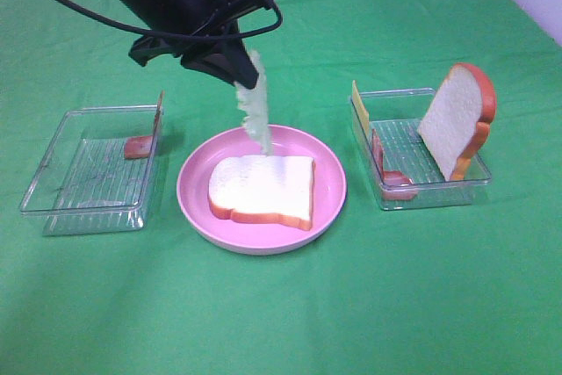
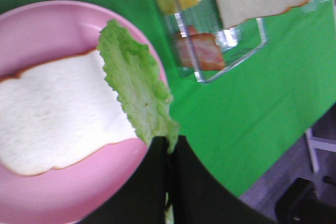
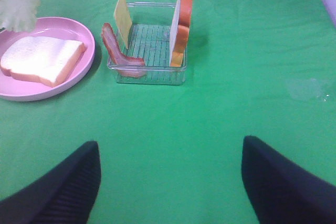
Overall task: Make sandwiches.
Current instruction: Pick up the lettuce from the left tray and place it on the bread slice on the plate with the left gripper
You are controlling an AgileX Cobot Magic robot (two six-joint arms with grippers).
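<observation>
The left gripper [image 1: 235,72], upper left of the high view, is clenched on the lettuce [image 1: 255,110], which hangs over the far edge of the bread [image 1: 263,189] on the centre plate [image 1: 332,183]. The right gripper [image 3: 170,182] is spread wide and holds nothing. The tray [image 1: 391,202] at right holds a second slice [image 1: 455,120], cheese [image 1: 359,107] and bacon [image 1: 386,177].

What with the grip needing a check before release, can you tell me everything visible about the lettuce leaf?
The lettuce leaf is pale green, thin and floppy-looking, with ruffled edges, like soft toy material. The left gripper is shut on its upper end, so it hangs lengthwise above the far side of the pink plate. Its lower tip reaches the far edge of the bread slice lying there; whether it touches cannot be told.
</observation>
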